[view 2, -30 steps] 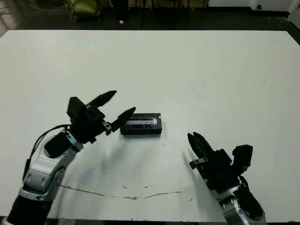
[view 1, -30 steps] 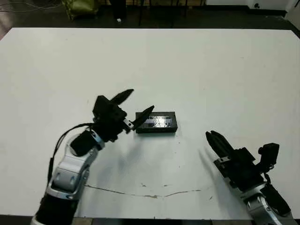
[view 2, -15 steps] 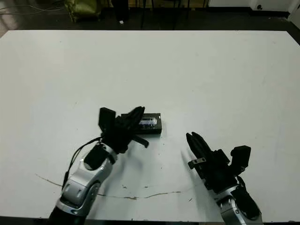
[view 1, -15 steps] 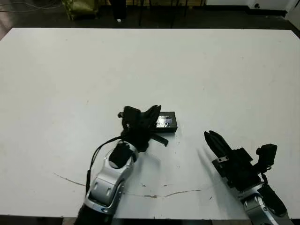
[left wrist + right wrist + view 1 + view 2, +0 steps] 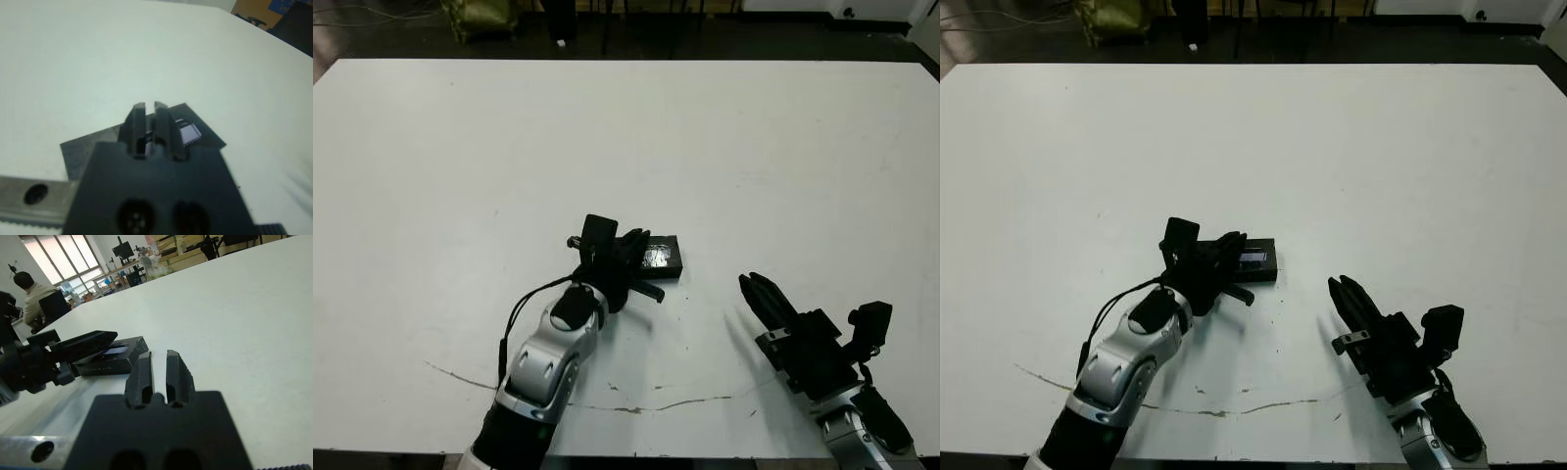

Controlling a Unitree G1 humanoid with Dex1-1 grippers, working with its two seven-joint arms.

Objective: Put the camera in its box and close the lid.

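Head views first: the left gripper point(image 5: 628, 257) is now right on top of the lid point(image 5: 664, 257), covering its left end, jaws pinched nearly together with nothing between them. A second ago it hung off the lid's left end with jaws spread wide, so it has swung in and closed up, which looks like pressing the lid down. The lid sits mid-desk, a bit toward the near edge. No camera on show, so I guess it's in the closed box, under the lid.

Left wrist: fingers point(image 5: 139, 123) close together over the lid, glossy patch beside them.

Right wrist: the right gripper point(image 5: 158, 368) hasn't budged, jaws almost together and empty, lid just beyond.
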